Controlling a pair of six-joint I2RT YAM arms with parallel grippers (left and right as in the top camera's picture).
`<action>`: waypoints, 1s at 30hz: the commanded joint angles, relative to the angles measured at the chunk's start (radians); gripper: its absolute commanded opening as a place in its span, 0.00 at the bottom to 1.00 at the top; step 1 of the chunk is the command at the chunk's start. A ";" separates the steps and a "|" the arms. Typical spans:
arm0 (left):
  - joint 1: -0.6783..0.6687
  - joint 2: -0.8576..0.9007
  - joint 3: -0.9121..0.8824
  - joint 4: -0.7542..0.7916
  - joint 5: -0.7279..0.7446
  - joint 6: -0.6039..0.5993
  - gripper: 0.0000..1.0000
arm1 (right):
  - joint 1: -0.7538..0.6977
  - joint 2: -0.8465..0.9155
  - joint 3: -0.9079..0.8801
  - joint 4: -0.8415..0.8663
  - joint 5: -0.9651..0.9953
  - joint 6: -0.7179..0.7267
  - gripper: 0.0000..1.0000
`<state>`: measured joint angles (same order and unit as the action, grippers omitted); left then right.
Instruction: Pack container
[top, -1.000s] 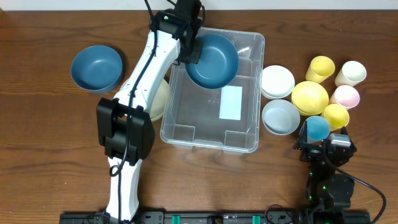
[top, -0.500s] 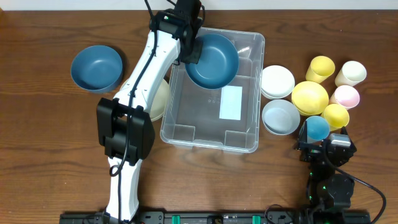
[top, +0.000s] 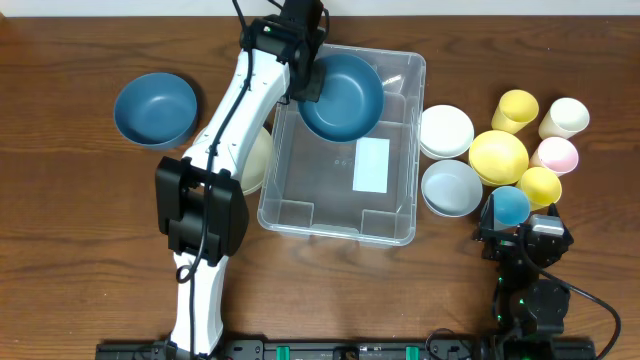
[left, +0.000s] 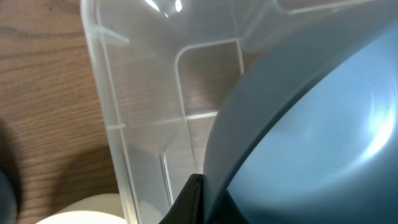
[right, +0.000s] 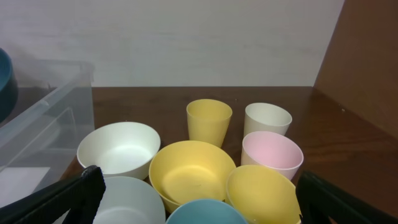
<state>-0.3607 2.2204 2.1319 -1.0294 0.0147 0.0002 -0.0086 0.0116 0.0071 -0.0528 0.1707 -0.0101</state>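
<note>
The container (top: 336, 232) sits open side up in the middle of the wooden surface (top: 80, 230). Its long axis runs from the near edge towards the far edge, turned slightly so that the far end leans to the right, and the white label (top: 371, 165) lies flat on its base. The left gripper (top: 303, 86) reaches over the container's far left corner, its fingers (left: 191, 198) clamped on the rim of a dark blue bowl (top: 342, 97). The bowl hangs tilted inside the container's outline at the far end. The right gripper (right: 199, 202) is held up at the near right, its fingers spread wide apart and holding nothing, just behind a cluster of bowls and cups that includes a yellow bowl (top: 498, 156), a white bowl (top: 446, 131) and a pink cup (top: 555, 155). A second blue bowl (top: 155, 108) stands well apart to the container's left. Set against the frames from a second ago, nothing has shifted: both arms, the held bowl and the container keep the same places.
</note>
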 joint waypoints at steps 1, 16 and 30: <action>0.011 0.010 -0.003 -0.002 -0.008 0.006 0.06 | 0.010 -0.007 -0.002 -0.003 0.005 0.013 0.99; 0.015 0.008 -0.002 0.007 -0.008 0.005 0.32 | 0.010 -0.006 -0.002 -0.003 0.005 0.013 0.99; 0.010 -0.076 0.027 -0.074 0.016 0.005 0.06 | 0.010 -0.007 -0.002 -0.003 0.005 0.013 0.99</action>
<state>-0.3481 2.2036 2.1323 -1.0721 0.0189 0.0010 -0.0086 0.0120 0.0071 -0.0528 0.1707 -0.0101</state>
